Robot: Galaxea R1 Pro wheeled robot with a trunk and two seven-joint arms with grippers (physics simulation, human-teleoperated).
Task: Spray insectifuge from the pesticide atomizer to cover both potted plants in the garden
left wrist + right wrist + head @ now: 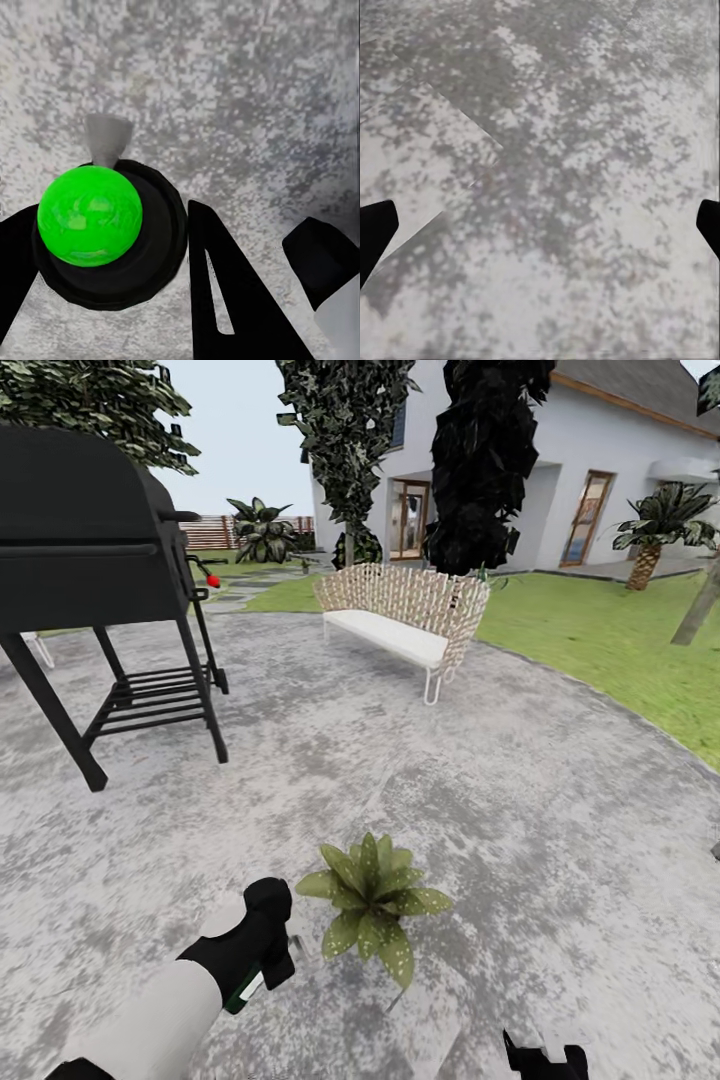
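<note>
On the mottled grey paved patio (520, 790), the left gripper (272, 940) clamped the slim dark-green bottle (245, 988) just left of a speckled, pointed-leaf plant (372, 900), while the right gripper (545, 1057) gaped empty.

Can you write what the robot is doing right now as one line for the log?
stage: at plant | left tool: shut on pesticide atomizer | potted plant: beside it on patio | right tool: open

L arm (160, 1010) is reaching fwd from lower left, white forearm, black wrist; left gripper (112, 247) is clamping its fingers (225, 300) round a bottle. Right gripper (540, 225) is pointing down, fingertips (375, 232) spread wide w/ nothing between; its tips (545, 1057) are showing low in head view.
</note>
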